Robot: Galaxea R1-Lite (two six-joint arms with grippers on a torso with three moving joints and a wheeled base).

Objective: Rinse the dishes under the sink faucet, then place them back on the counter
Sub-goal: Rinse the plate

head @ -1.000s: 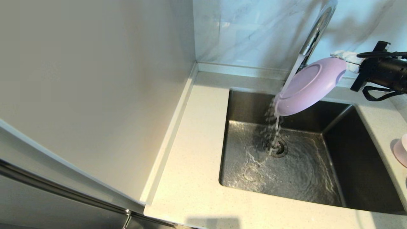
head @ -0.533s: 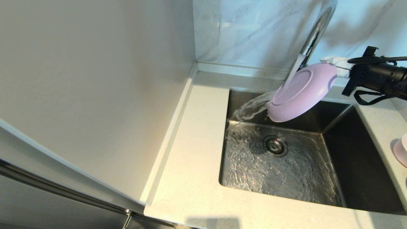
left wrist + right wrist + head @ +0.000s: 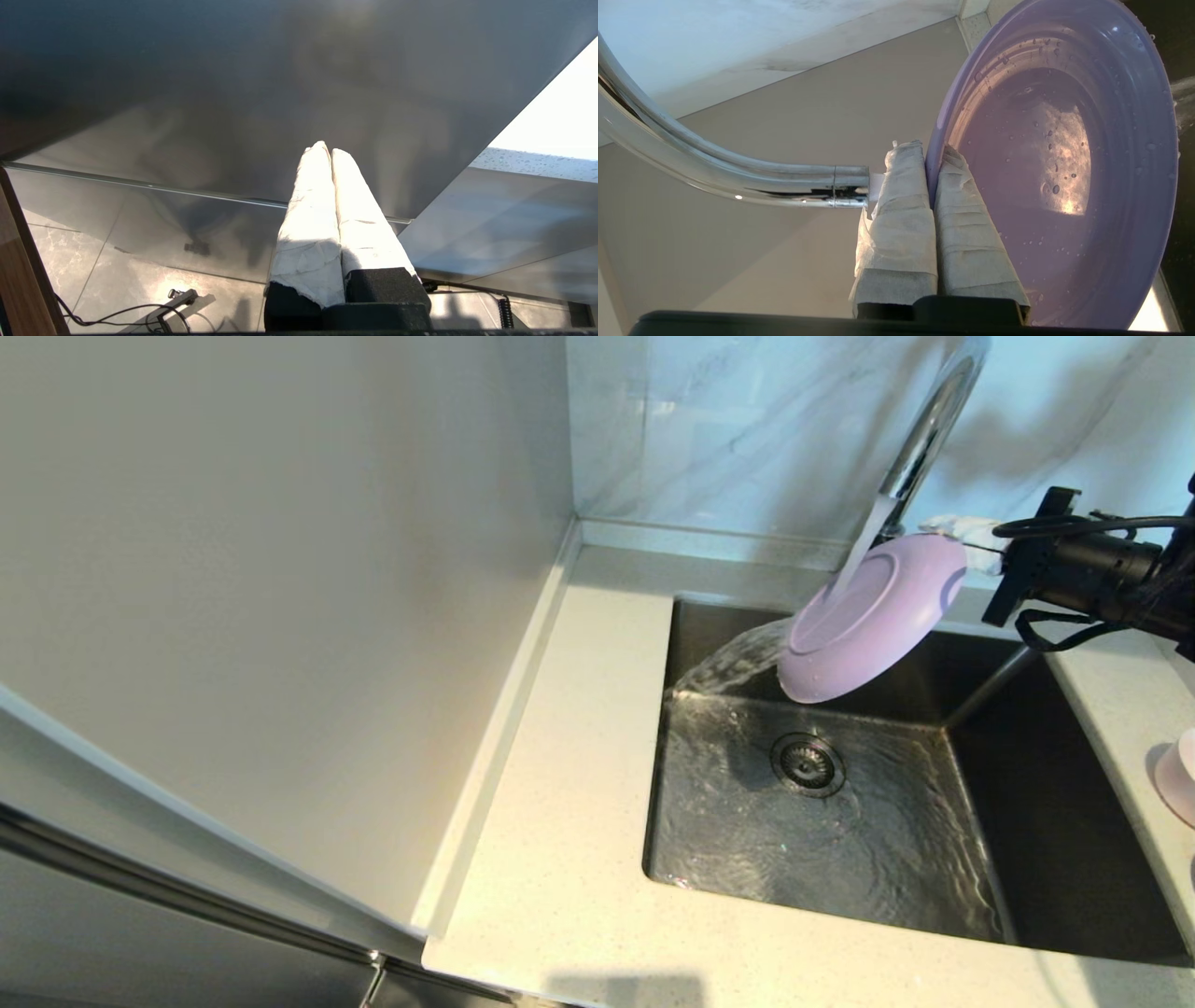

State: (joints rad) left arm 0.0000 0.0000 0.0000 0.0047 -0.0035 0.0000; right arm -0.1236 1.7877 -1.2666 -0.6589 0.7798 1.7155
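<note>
Faucet [image 3: 920, 434]: shiny chrome, mirror-smooth. Sink [image 3: 1055, 840]: brushed steel, dull sheen, wet. Plate [image 3: 868, 621]: matt lavender, smooth, w/ droplets inside. Counter [image 3: 560, 859]: off-white speckled stone, smooth. Back wall [image 3: 728, 429]: glossy marble-look tile. Right gripper [image 3: 930, 161] fingers [image 3: 901, 224]: wrapped in rough white cloth-like tape.

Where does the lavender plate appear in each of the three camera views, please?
Head view: lavender plate upper right, tilted above the sink, water hitting its underside.
Left wrist view: not in it.
Right wrist view: fills the right side, rim pinched by the right gripper.
Shared landmark: the chrome faucet.
</note>
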